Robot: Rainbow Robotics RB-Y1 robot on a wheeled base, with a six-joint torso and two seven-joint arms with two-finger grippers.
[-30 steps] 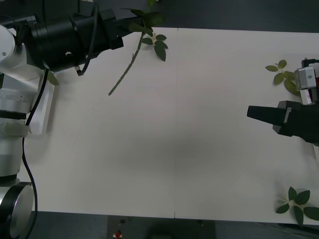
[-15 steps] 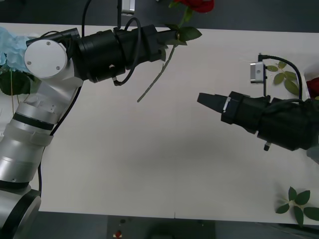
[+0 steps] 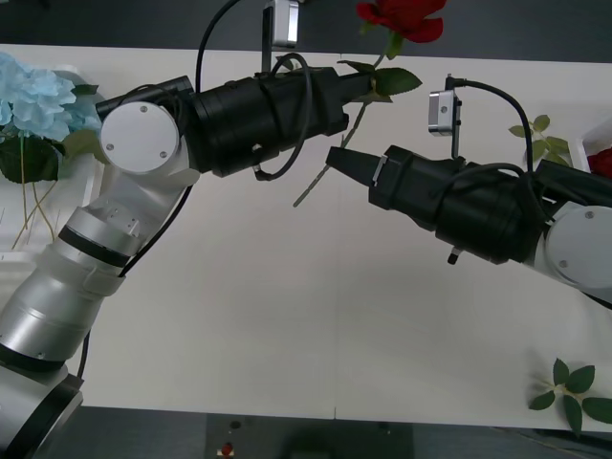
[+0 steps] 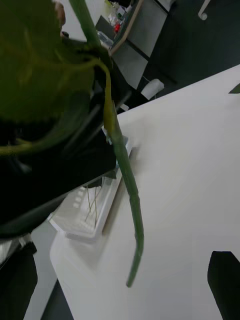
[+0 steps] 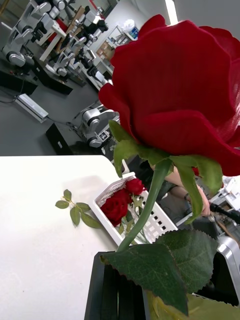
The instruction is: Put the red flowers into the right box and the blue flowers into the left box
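Observation:
My left gripper [image 3: 361, 84] is shut on the stem of a red rose [image 3: 402, 17], held above the far middle of the table; its bloom [image 5: 185, 90] shows large in the left wrist view. The thin green stem [image 3: 320, 172] hangs down and to the left. My right gripper [image 3: 337, 157] is open beside the stem's lower part, and the stem's end [image 4: 132, 270] hangs past its fingertips [image 4: 225, 280]. The blue flowers [image 3: 33, 96] lie in the left box [image 3: 19, 244]. The right box [image 5: 160, 220] holds two red flowers [image 5: 122, 200].
Loose green leaf sprigs lie at the right near the far edge [image 3: 540, 139] and at the near right corner [image 3: 574, 387]. Both arms meet over the far middle of the white table [image 3: 287, 325].
My left arm has carried the rose to the right, toward the table's middle. My right arm has reached left from the right edge up to the hanging stem.

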